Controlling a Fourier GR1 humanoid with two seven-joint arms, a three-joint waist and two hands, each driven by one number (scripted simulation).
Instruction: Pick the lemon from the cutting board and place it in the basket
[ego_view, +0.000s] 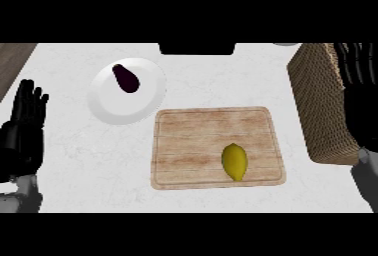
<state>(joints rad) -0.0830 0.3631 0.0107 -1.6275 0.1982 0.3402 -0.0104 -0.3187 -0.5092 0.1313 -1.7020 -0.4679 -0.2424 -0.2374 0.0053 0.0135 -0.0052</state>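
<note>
A yellow lemon (235, 161) lies on the lower right part of the wooden cutting board (192, 145), in the middle of the counter. To the board's right stands the woven basket (321, 100), seen from its side. My right hand (359, 95) is at the right edge, over the basket and hiding part of it, with its fingers straight and pointing up; it holds nothing and is well apart from the lemon. At the left edge my left hand (23, 125) rests open, fingers up.
A white plate (111, 107) with a dark purple eggplant (125, 78) sits up and left of the board. A dark object (196, 48) shows at the top edge. A wooden strip (13, 60) borders the counter's upper left.
</note>
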